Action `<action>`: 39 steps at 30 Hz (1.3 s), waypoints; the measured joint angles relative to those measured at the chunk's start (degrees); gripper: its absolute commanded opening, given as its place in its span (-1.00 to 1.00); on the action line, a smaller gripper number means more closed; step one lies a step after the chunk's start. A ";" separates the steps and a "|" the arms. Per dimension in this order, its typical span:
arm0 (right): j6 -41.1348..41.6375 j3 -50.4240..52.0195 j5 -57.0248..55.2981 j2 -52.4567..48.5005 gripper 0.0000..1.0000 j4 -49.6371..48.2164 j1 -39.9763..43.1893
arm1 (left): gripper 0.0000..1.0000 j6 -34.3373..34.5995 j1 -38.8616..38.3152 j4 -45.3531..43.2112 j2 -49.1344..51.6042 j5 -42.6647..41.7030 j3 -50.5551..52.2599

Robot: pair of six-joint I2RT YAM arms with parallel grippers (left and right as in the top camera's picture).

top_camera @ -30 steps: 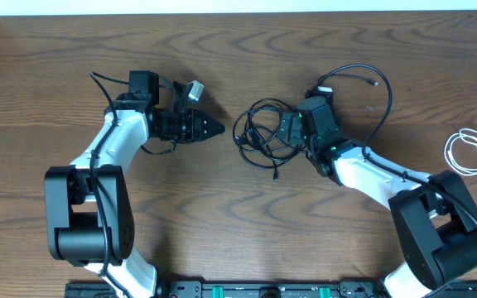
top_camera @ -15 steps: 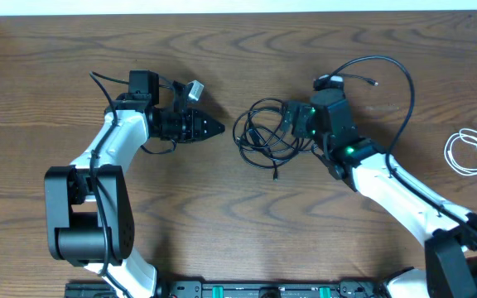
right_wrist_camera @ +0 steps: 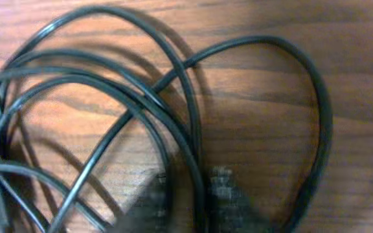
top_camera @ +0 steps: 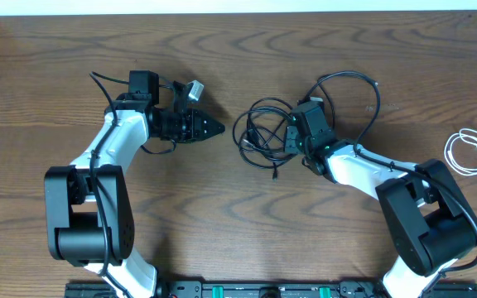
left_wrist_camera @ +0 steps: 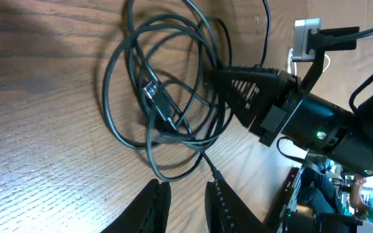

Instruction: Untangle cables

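Helpfully, your right gripper (top_camera: 289, 133) is closing around one three o'clock strand of the probably limp, light cables (left_wrist_camera: 162, 107); left gripper (top_camera: 214, 128) sits closed, empty.

A brown wooden table with bold wavy grain (top_camera: 222, 223) carries everything here, and its top fills the overhead view almost from edge to edge. Near its middle, a little to the right, lies a tangle of thin black cables (top_camera: 263, 132), several loose loops laid over and through one another and resting flat on the wood. One small black plug end (top_camera: 276, 175) trails out of the tangle toward the near side, its tip on bare table. Inside the loops a stubby dark connector (left_wrist_camera: 157, 97) lies across two strands. Well apart, by the right edge, sits a small coil of thin white cable (top_camera: 470, 151), flat and by itself.
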State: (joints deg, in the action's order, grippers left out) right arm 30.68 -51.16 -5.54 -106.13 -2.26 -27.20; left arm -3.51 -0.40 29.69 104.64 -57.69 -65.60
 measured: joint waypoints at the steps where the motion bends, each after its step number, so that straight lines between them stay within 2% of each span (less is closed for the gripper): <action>1: -0.37 0.00 0.09 -0.02 -0.90 -0.04 0.20 | -0.50 0.00 0.00 0.00 0.00 0.02 0.00; 2: -0.55 0.00 0.02 -0.02 -0.98 -0.07 0.35 | -0.50 0.00 0.00 0.00 0.00 0.02 0.00; 8: -1.16 0.00 1.29 -0.02 -0.98 -0.31 0.85 | -0.50 0.02 0.00 0.00 0.00 0.00 0.00; 13: 0.28 0.00 9.35 -0.02 -0.98 -1.53 3.23 | -0.50 1.42 -0.20 0.07 0.00 1.68 0.00; 18: 1.95 0.00 18.75 -0.02 -0.98 -0.66 8.33 | -0.39 5.84 -2.54 0.07 0.00 7.52 0.00; 24: 2.12 0.00 27.12 -0.02 -0.98 0.44 11.06 | -0.33 12.92 -11.34 3.56 0.00 19.56 -3.21; 28: 1.07 0.00 29.55 -0.02 -0.98 1.60 11.08 | -0.16 15.17 -18.56 3.89 -0.07 29.57 -7.21; 31: 0.31 0.00 30.25 -0.02 -0.98 1.64 11.06 | -0.15 15.82 -22.93 3.85 -0.07 38.18 -7.82; 34: 0.07 0.00 30.42 -0.02 -0.98 1.64 10.97 | -0.14 15.96 -25.46 5.77 -0.07 45.29 -7.82; 39: -0.13 0.00 30.40 -0.02 -0.98 1.62 10.88 | -0.15 15.96 -25.97 6.51 -0.07 50.53 -7.02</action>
State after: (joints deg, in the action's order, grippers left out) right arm 30.55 -51.16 24.86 -106.15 -0.64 -16.32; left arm 12.45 -26.37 36.21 104.57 -7.16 -72.62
